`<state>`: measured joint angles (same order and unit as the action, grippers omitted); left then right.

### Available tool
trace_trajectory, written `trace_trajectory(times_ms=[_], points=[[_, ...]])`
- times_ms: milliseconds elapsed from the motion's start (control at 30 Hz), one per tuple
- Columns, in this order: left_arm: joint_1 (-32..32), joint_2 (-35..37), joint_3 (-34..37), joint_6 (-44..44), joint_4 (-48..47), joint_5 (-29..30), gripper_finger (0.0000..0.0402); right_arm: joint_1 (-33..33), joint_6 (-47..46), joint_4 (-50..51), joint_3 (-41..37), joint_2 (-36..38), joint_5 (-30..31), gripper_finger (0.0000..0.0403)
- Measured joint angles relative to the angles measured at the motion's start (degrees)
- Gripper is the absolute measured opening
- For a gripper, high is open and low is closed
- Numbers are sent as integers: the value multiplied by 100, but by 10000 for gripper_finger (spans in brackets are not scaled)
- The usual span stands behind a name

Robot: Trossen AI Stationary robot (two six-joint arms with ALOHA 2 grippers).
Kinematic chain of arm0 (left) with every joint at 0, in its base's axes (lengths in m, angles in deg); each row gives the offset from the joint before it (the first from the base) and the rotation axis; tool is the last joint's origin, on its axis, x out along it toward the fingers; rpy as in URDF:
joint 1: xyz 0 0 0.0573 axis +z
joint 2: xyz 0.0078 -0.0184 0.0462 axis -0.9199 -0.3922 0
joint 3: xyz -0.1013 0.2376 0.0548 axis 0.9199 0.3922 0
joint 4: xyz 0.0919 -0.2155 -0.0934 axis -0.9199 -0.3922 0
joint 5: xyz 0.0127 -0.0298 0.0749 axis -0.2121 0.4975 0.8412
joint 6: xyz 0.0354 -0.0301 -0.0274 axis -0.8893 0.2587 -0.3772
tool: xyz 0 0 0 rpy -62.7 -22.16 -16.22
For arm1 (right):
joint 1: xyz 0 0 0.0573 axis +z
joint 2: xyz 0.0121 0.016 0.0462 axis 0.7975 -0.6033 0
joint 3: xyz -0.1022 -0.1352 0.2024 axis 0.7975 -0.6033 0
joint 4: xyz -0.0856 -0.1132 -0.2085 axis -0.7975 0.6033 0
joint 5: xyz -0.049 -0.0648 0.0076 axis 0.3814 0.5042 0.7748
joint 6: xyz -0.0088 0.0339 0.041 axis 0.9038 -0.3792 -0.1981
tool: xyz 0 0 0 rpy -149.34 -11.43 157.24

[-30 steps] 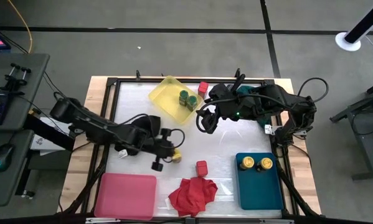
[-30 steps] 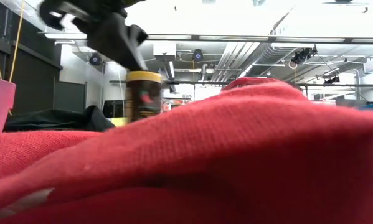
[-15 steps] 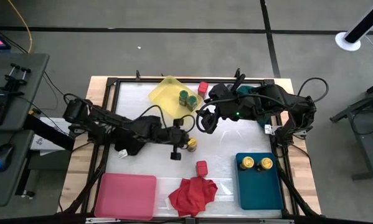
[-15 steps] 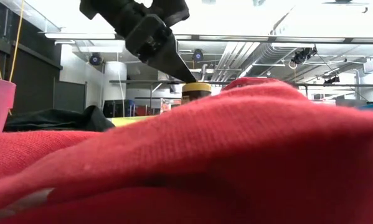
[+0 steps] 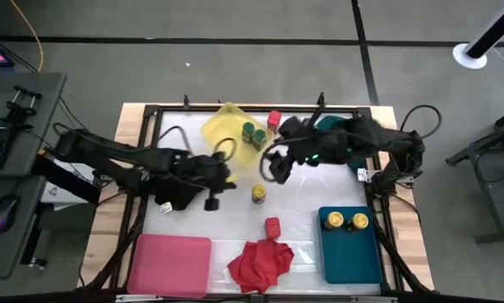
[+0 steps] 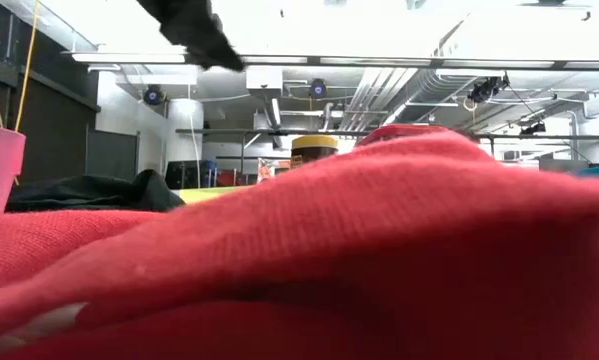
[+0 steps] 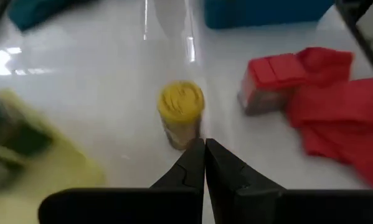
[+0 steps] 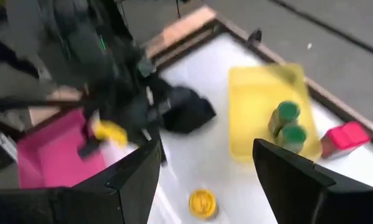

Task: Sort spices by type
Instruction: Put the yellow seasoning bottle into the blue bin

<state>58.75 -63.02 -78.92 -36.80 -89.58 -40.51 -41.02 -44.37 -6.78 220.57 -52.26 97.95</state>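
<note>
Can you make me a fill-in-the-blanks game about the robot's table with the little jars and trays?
1. The teal tray holds two jars with ______ lids.
2. The two green-lidded jars stand on the ______ tray.
3. The pink tray holds ______ jars.
4. The left gripper has its fingers ______, near the lone yellow-lidded jar.

Missing words: yellow; yellow; no; shut

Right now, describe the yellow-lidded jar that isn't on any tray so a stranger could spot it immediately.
Start from the white table top and look near its middle, between the yellow tray at the back and the red cloth at the front. There a lone yellow-lidded jar stands upright on the bare surface. The other two yellow-lidded jars sit on the teal tray; this one stands on no tray.
</note>
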Motion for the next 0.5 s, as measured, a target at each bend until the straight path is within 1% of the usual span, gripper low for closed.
trace_trajectory(times_ms=[100, 200, 267, 367, 500], points=[[-229, 824, 819, 756, 599, 311, 0, 17, 7, 26, -478, -159, -376, 252], [-489, 1562, 1608, 1571, 1318, 714, 0, 76, -13, -121, -1332, -264, -594, 252], [-664, 1918, 2022, 1970, 1610, 960, 0, 103, -52, -537, -2020, -284, -835, 252], [-870, 2327, 2293, 2334, 1926, 1262, 0, 93, -207, -1343, -2950, -297, -1290, 252], [-1011, 2527, 2357, 2423, 1920, 1386, 0, 64, -323, -2144, -3627, -283, -1425, 252]])
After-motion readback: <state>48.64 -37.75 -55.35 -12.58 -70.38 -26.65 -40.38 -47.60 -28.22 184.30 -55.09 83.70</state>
